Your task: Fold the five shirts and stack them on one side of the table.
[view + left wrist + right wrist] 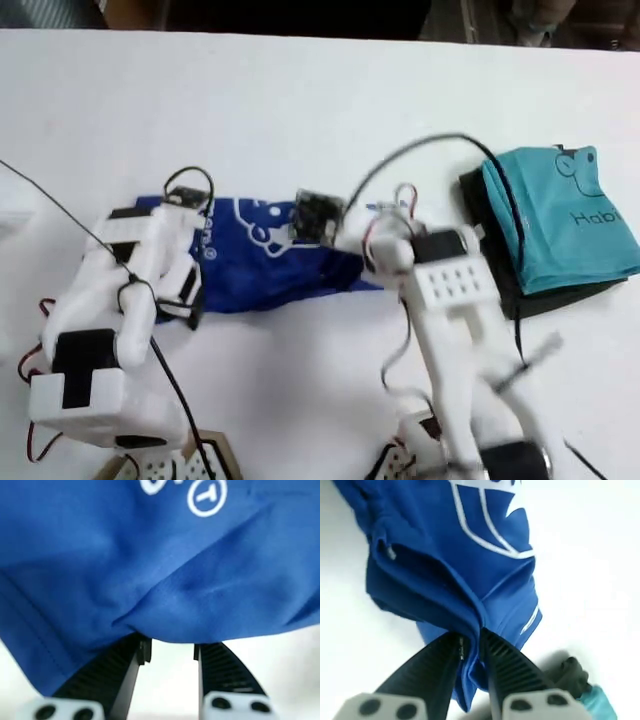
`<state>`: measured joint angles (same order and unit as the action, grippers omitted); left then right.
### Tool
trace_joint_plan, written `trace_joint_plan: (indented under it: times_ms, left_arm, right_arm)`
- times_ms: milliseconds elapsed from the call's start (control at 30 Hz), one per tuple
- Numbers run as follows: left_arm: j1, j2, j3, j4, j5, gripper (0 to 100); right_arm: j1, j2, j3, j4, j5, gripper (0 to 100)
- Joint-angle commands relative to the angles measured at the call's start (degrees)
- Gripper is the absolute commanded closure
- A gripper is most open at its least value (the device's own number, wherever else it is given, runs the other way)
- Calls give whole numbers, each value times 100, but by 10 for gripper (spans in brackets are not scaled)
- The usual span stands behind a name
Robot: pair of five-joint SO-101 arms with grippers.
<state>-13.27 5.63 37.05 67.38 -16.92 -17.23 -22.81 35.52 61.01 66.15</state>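
A crumpled blue shirt [260, 255] with white print lies across the middle of the white table [300, 100]. My left gripper [170, 647] is at the shirt's left end [190, 295]. Its fingers stand apart, with the hem [150, 625] draped over the tips and bare table showing between them. My right gripper [471, 640] is shut on a bunched fold of the blue shirt [470, 580] at its right end. At the right side of the table, a folded teal shirt [560, 215] lies on a folded black one [560, 295].
A black cable [430, 145] arcs from the right arm [450, 280] over the teal and black stack. Thin wires trail off the left arm [110, 330]. Bare white tabletop stretches behind the shirts up to the far edge [320, 38].
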Motion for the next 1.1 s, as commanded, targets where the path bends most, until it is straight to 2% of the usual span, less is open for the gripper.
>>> trace_joint_plan:
  times_ms: [0,267,433,600,700,767,933,1067]
  left_arm:
    - [105,26,-31,-413,26,835]
    - [97,26,-31,-413,26,835]
    - [97,26,-31,-413,26,835]
    - [97,26,-31,-413,26,835]
    - [97,26,-31,-413,26,835]
    - [97,26,-31,-413,26,835]
    - [97,26,-31,-413,26,834]
    - [105,26,-31,-413,18,832]
  right_arm:
    - [57,1174,-1125,-84,35,977]
    - [66,2905,-2435,259,18,973]
    - [180,2967,-2822,409,-404,867]
    - [444,2958,-3385,409,-527,892]
    - [567,2941,-3385,462,-897,899]
    - [602,2923,-3411,813,-993,901]
    - [233,2730,-3182,2062,-985,901]
    - [-198,2738,-2708,2141,-1029,901]
